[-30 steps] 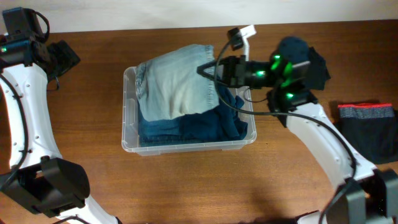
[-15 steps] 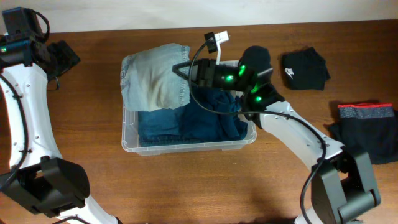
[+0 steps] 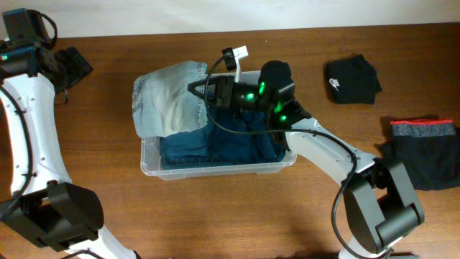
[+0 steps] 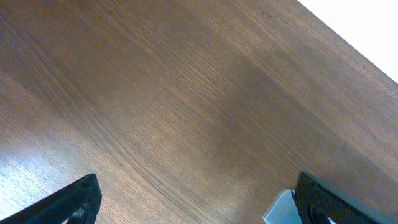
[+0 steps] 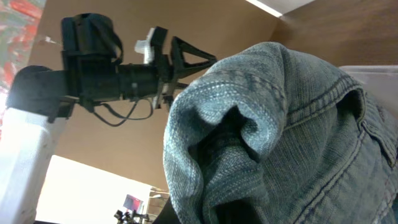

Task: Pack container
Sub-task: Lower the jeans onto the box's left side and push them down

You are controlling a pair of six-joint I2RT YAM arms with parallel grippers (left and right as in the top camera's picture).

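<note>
Container: the clear container (image 3: 215, 167) stands in the middle of the table (image 3: 215, 216), its long side along the front edge.
Inside: dark denim (image 3: 230, 144), folded, covers the bottom.
Light denim: the light denim (image 3: 165, 108) lies over the back left corner of the container and hangs out past the left rim.
Right gripper: the right gripper (image 3: 194, 89) is above the back part of the container, jaws pressed together on the edge of the light denim. In the right wrist view this cloth fills almost everything.
Left gripper: the left gripper (image 3: 77, 63) is at the far left, well apart from the container, jaws spread wide over bare wood, with nothing between the fingers (image 4: 78, 199).
Right side: a black cloth (image 3: 352, 79) and a red-edged cloth (image 3: 424, 155) lie on the table.
</note>
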